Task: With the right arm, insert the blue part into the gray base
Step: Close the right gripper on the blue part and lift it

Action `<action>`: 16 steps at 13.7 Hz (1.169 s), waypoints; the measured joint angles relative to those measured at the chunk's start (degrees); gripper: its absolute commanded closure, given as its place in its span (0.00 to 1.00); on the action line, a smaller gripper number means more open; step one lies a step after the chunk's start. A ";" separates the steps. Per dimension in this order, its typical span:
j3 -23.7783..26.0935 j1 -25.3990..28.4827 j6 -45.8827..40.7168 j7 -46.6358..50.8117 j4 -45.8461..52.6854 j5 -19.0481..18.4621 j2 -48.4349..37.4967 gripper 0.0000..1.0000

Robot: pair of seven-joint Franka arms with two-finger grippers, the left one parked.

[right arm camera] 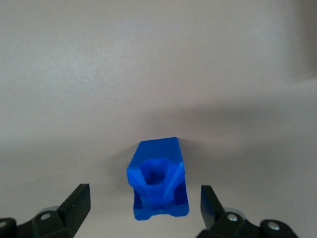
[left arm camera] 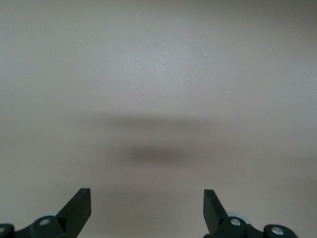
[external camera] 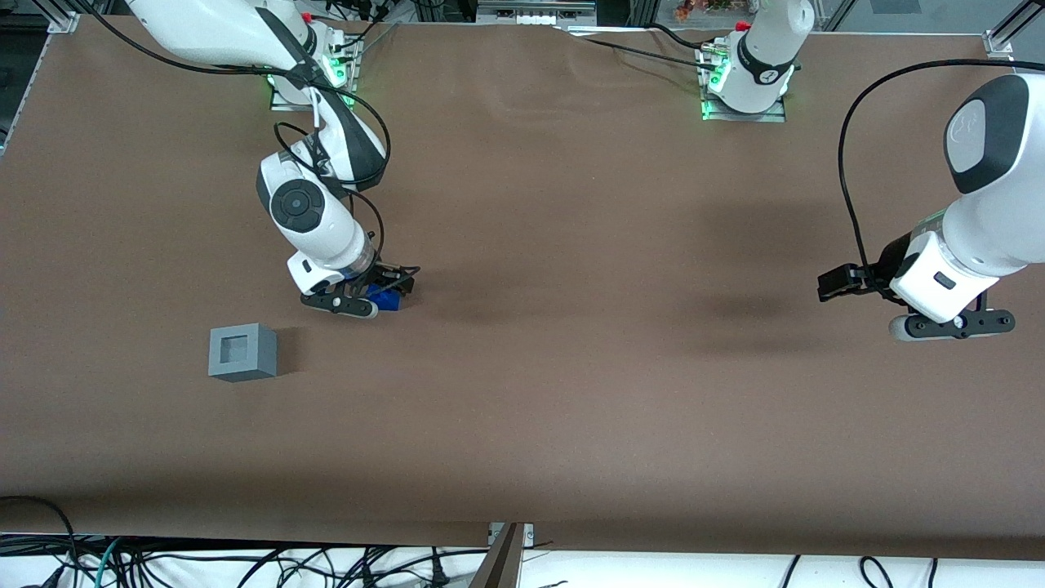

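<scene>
The blue part [right arm camera: 158, 179] lies on the brown table between the two black fingers of my right gripper [right arm camera: 144, 204], with a gap on each side. The gripper is open and touches nothing. In the front view the gripper [external camera: 371, 300] hangs low over the table with the blue part [external camera: 385, 299] partly hidden under it. The gray base [external camera: 242, 352], a cube with a square recess in its top, stands on the table nearer to the front camera than the gripper and farther toward the working arm's end.
The brown table [external camera: 571, 392] stretches wide around both things. Cables lie along the table's front edge [external camera: 245, 563]. The arm bases [external camera: 314, 77] stand at the back edge.
</scene>
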 measured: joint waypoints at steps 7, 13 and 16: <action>-0.32 -0.02 0.15 0.42 -1.04 -2.24 0.49 0.61; -1.47 -0.30 -1.57 -0.98 0.69 -2.88 -0.11 0.89; -2.27 -1.36 -14.67 -7.64 8.18 -2.90 -2.92 0.89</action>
